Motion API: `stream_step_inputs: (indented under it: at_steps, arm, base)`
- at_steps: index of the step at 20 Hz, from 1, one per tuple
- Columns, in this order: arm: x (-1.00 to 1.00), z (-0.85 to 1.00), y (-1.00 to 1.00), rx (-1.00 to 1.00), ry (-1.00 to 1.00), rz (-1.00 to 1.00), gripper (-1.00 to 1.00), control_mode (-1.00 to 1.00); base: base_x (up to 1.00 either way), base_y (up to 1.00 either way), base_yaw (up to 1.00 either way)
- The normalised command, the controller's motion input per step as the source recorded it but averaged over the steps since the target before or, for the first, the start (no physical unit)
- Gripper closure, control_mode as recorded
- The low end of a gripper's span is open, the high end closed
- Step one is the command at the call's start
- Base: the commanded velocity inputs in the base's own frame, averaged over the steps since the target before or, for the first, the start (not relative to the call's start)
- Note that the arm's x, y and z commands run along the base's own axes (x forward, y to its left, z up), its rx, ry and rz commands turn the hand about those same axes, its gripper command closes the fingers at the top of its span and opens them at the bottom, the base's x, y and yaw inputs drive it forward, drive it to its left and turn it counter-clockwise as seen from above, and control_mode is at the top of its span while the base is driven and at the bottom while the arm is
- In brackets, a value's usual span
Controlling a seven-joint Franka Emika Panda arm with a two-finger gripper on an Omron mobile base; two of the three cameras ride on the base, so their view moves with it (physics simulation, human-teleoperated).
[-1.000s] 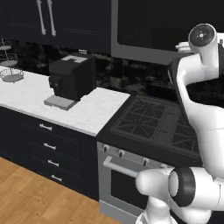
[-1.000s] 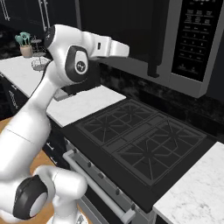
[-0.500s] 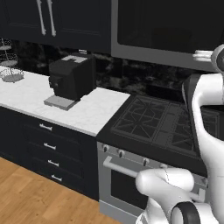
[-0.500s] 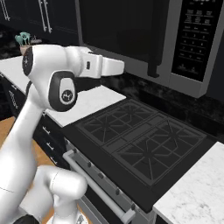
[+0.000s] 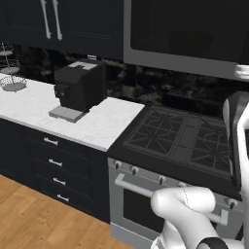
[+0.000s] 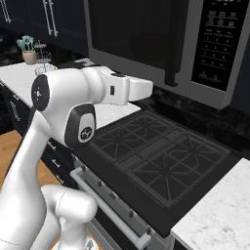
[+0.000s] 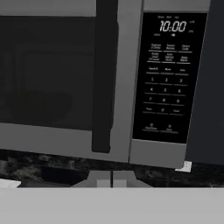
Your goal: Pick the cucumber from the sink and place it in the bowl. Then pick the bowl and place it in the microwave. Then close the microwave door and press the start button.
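The microwave (image 6: 161,44) hangs over the range with its microwave door (image 7: 52,74) closed flat; the dark vertical handle (image 7: 104,78) runs down the door's right side. Right of it is the black control panel (image 7: 166,74), its display reading 10:00. My gripper (image 7: 112,178) points straight at the microwave front, a little below the handle, and its two fingertips are pressed together with nothing between them. A faint rounded dark form behind the glass may be the bowl (image 7: 39,105). The cucumber is hidden and the sink is out of view.
The black gas stove (image 6: 156,156) lies below the microwave (image 5: 194,39). On the white marble counter (image 5: 29,104) to the left stand a black coffee machine (image 5: 80,87) and a wire basket (image 5: 10,80). A pot of kitchen utensils stands at the far left.
The arm's elbow has dropped lower and swung right, toward the edge of the left base view, while the forearm still points at the microwave. The scene around it is unchanged.
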Motion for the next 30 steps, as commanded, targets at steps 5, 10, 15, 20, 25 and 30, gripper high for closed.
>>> stream_step_inputs:
  at_steps: [5, 10, 15, 20, 25, 30]
  arm:
    - [-0.14, 0.0, -0.26, 0.0, 0.0, 0.07, 1.0, -1.0]
    - [0.0, 0.04, -0.21, 0.0, 0.0, 0.03, 1.0, -1.0]
    - [0.02, 0.15, -0.4, 0.04, 0.0, 0.0, 1.0, -1.0]
    - [0.22, 0.05, -0.28, 0.03, 0.0, 0.0, 1.0, -1.0]
    - [0.34, 0.0, -0.19, 0.03, 0.0, 0.0, 1.0, -1.0]
    - [0.22, 0.0, -0.27, 0.03, 0.0, 0.0, 1.0, -1.0]
  base:
    - [0.0, 0.0, 0.0]
    - [0.0, 0.0, 0.0]
    - [0.0, 0.0, 0.0]
    - [0.0, 0.0, 0.0]
    - [0.0, 0.0, 0.0]
    - [0.0, 0.0, 0.0]
